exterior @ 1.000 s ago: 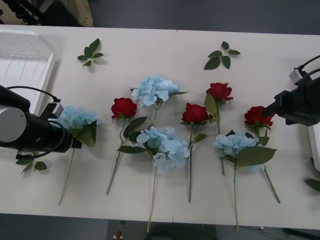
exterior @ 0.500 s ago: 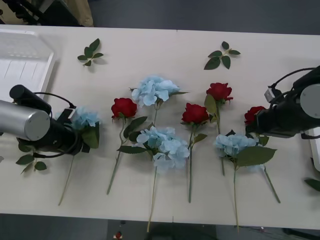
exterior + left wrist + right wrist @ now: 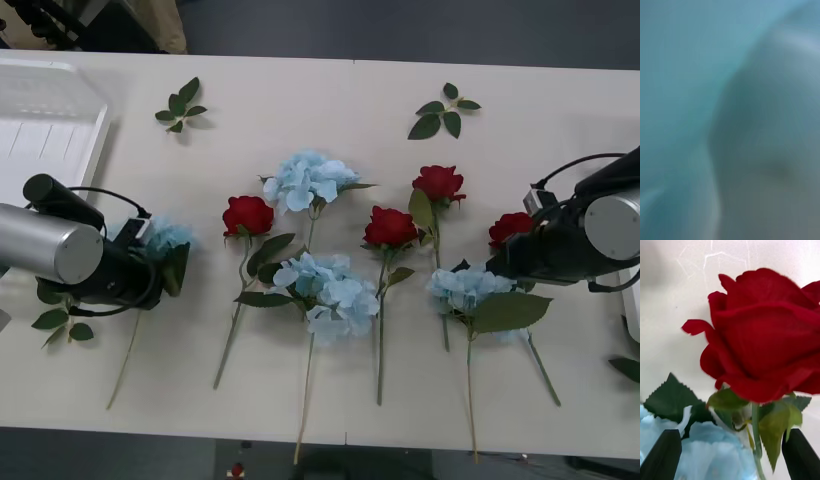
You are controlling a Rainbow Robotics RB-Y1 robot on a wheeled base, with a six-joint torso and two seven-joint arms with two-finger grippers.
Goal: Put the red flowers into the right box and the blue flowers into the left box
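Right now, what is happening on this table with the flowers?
Both arms are reaching for flowers. The left gripper is at the leftmost blue flower. The right gripper is open around the stem of the rightmost red rose. The left box holds no flowers.

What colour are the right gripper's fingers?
Black, clearest in the right wrist view: fingers flank the rose stem.

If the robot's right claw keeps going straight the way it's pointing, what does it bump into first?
Most likely the red rose. The right gripper has its jaws open, and the bloom sits straight ahead, its stem between them. A blue flower lies just beside it.
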